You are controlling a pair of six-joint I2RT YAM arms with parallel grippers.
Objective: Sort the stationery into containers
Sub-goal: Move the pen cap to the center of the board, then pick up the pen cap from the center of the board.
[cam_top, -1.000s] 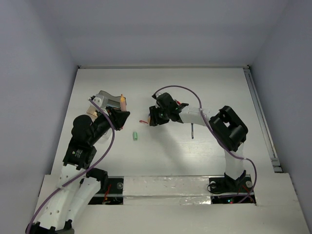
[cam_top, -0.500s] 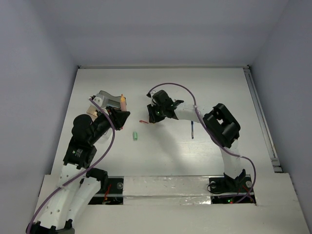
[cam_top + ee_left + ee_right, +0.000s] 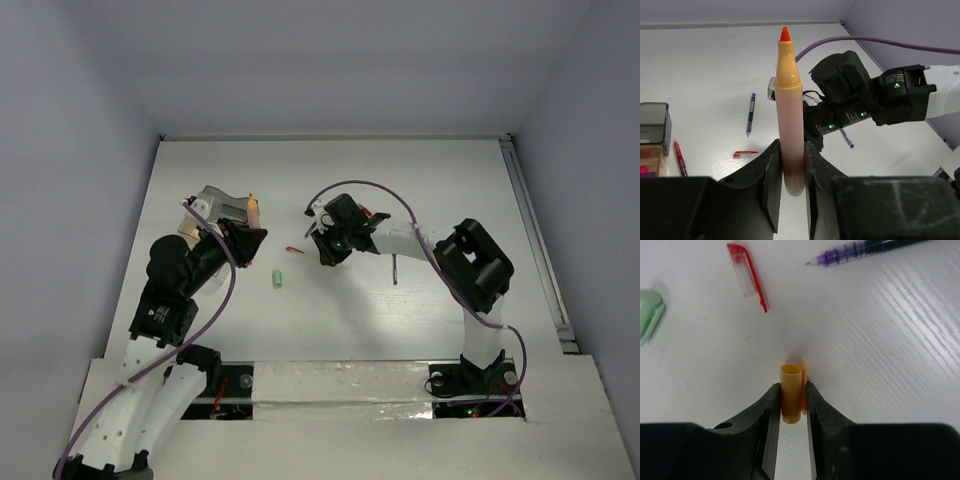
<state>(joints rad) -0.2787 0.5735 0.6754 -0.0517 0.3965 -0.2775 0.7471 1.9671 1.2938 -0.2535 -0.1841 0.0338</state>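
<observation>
Both jaws clenched: left highlighter (image 3: 789, 135), right probable cap (image 3: 791, 392); white table (image 3: 420, 180), lilac walls (image 3: 340, 60).

The desk (image 3: 880, 350) is white with fine pale grain lines. The peach highlighter (image 3: 790, 115) has an orange-red tip and a darker, rosy barrel, and the left claw (image 3: 790, 150) around it is black. The right claw (image 3: 791, 405) is also black and frames a peach-orange cap (image 3: 791, 390). Beyond that cap lie a red-and-clear pen cap (image 3: 747, 275), a mint-green cap (image 3: 650, 315) and a purple pen (image 3: 865, 251) with dark bands. The container (image 3: 654, 120) is smoky grey. The cable (image 3: 880, 42) is violet.
</observation>
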